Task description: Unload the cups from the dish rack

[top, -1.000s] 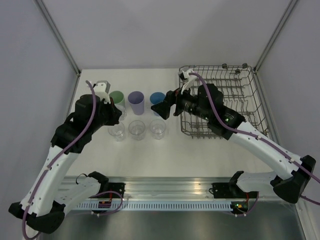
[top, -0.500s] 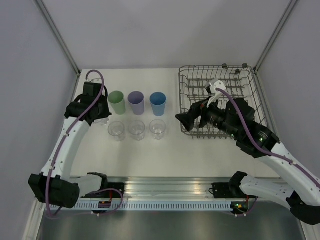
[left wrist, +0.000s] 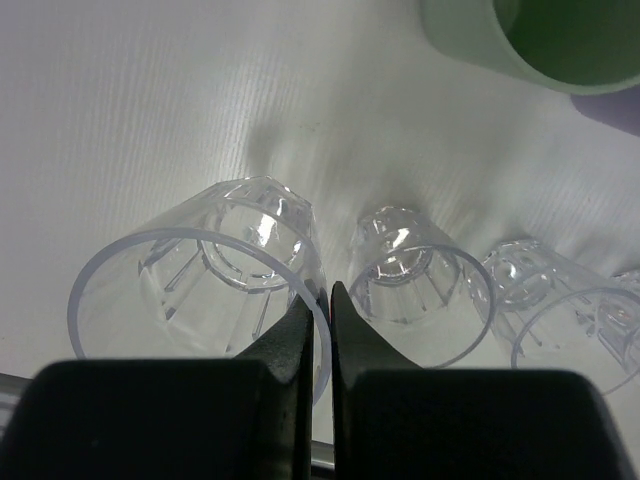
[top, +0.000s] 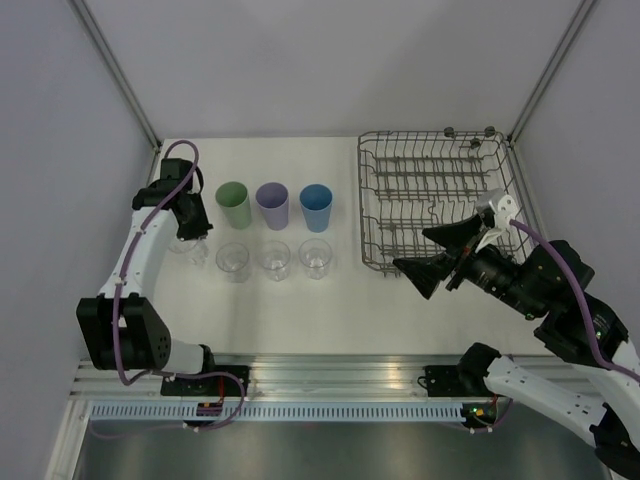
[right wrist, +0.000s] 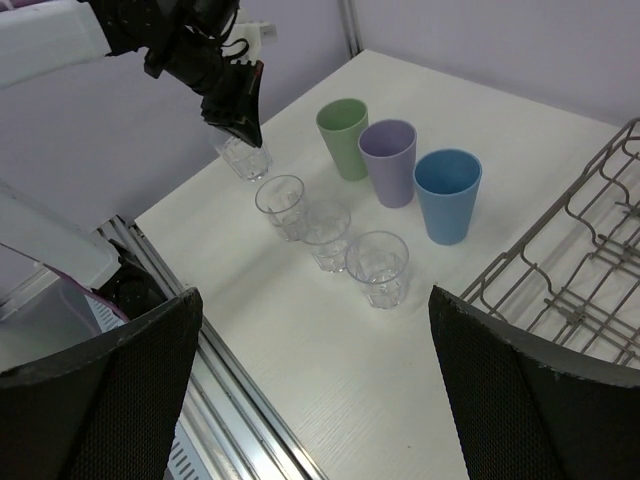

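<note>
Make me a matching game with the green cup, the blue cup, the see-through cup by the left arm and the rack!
Things:
1. green cup
2. blue cup
3. leftmost clear cup
4. dish rack

Clues:
a. no cups showing in it
b. rim pinched in the left jaws
c. left end of the coloured row
d. coloured cup nearest the rack

Pairs: 1-c, 2-d, 3-b, 4-a
</note>
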You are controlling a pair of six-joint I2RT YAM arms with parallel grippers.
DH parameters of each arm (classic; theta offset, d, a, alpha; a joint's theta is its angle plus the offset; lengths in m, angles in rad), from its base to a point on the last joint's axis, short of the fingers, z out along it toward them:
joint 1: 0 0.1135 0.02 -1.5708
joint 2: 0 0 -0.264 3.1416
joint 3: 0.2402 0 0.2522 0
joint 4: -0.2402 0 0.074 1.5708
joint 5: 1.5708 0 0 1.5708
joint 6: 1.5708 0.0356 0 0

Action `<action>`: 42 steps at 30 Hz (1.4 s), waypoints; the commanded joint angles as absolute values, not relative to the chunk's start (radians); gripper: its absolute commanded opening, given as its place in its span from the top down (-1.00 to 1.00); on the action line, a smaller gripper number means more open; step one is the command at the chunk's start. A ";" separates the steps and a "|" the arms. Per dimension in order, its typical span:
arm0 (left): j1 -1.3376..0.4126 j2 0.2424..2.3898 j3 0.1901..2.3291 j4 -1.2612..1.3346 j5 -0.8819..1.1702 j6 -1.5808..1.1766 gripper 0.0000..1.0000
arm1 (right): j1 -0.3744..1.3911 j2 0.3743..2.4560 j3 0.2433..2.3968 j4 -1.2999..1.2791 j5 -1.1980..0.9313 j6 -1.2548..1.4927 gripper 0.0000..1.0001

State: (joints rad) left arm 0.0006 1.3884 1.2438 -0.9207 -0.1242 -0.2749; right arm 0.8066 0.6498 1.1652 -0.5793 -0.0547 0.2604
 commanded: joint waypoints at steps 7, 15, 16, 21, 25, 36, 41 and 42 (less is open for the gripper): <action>0.084 1.494 1.247 -0.855 -0.121 -0.247 0.95 | 0.807 0.601 1.147 -0.609 -0.072 0.204 -0.96; 0.095 1.513 1.125 -0.749 -0.150 -0.265 0.95 | 0.805 0.572 1.141 -0.612 -0.058 0.170 -0.96; 0.095 1.517 1.105 -0.736 -0.147 -0.270 0.95 | 0.807 0.562 1.135 -0.611 -0.054 0.172 -0.96; 0.104 1.557 1.091 -0.695 -0.123 -0.275 0.95 | 0.805 0.554 1.126 -0.609 -0.057 0.170 -0.96; 0.107 1.568 1.078 -0.683 -0.107 -0.281 0.95 | 0.805 0.540 1.127 -0.614 -0.054 0.167 -0.96; 0.103 1.528 1.051 -0.698 -0.071 -0.273 0.95 | 0.807 0.569 1.140 -0.611 -0.058 0.158 -0.96; 0.083 1.509 1.032 -0.718 -0.075 -0.273 0.95 | 0.807 0.575 1.143 -0.607 -0.054 0.153 -0.96; 0.080 1.509 1.029 -0.722 -0.077 -0.275 0.95 | 0.807 0.578 1.144 -0.607 -0.051 0.153 -0.96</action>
